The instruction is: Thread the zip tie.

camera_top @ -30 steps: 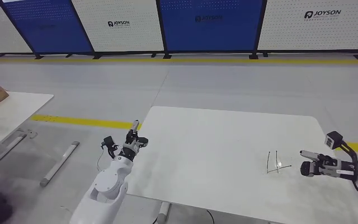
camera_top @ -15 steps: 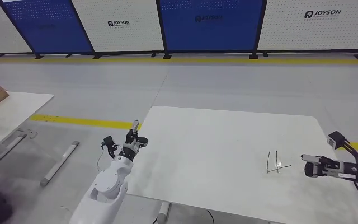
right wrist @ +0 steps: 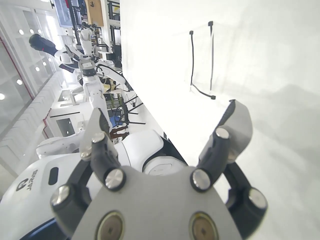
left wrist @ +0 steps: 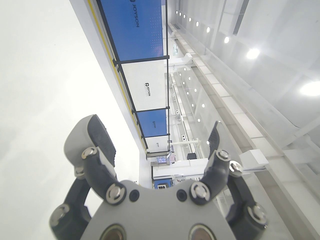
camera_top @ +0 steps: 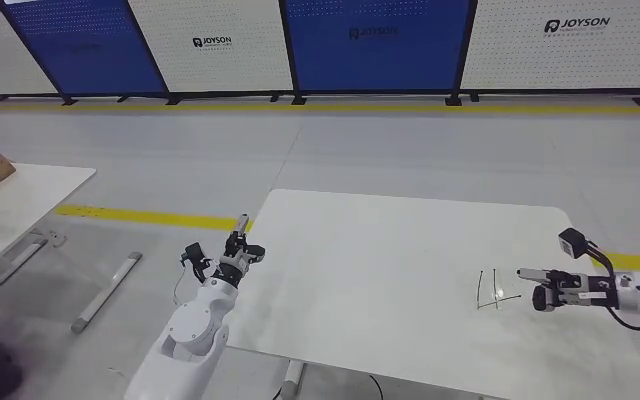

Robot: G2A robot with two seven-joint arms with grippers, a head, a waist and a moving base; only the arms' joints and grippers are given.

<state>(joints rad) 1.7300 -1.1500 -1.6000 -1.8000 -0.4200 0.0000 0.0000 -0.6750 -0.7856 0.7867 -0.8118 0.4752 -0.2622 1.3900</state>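
Three thin black zip ties (camera_top: 490,290) lie loose near the right end of the white table (camera_top: 380,260). In the right wrist view two of them (right wrist: 192,58) (right wrist: 212,56) lie side by side, and a shorter one (right wrist: 202,92) crosses their near ends. My right gripper (camera_top: 525,273) hovers just right of them, open, with nothing between its fingers (right wrist: 166,112). At the table's left edge, far from the ties, my left gripper (camera_top: 241,228) points up and away; it is open and empty (left wrist: 155,126).
A second white table (camera_top: 30,195) stands at the far left, and a metal bar (camera_top: 105,290) lies on the floor beside it. Blue and white panels (camera_top: 375,45) close off the back. The wide stretch of tabletop (left wrist: 37,63) between the arms is bare.
My right gripper drew back slightly to the right, then came left, closer to the zip ties. The left arm and the ties have not moved.
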